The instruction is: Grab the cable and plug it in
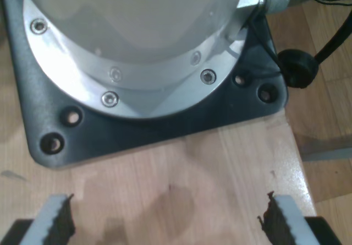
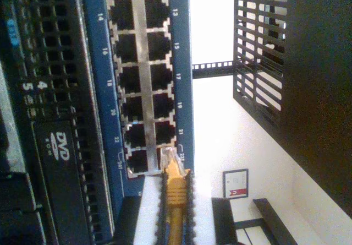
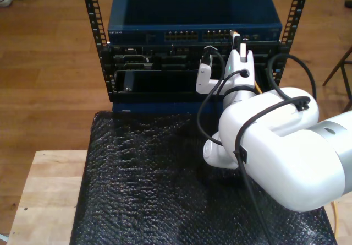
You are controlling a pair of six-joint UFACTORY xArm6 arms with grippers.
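Two rows of dark square ports, framed in bright metal, run across the blue face of the network switch, with small white numbers printed alongside. My second gripper is clamped on the cable, its fingers pressed against either side of the ridged orange-yellow boot; the small clear plastic plug at the tip sits right at the edge of the port block, near the end ports, though I cannot tell whether it is inside a socket. Beside the switch lies a black perforated panel with a DVD drive set in it.

From the exterior view, the white arm with smooth, rounded joints reaches toward the blue switch mounted in a black rack with punched rails. Thick black cables loop around the arm. A black, bubbly-textured mat covers a pale wooden table, and the room has a warm wood-plank floor.

My first gripper hangs with its fingers spread wide and nothing between them, their toothed black pads edged in white. It hangs over pale wood, facing a round brushed-metal arm base bolted to a dark grainy square plate.
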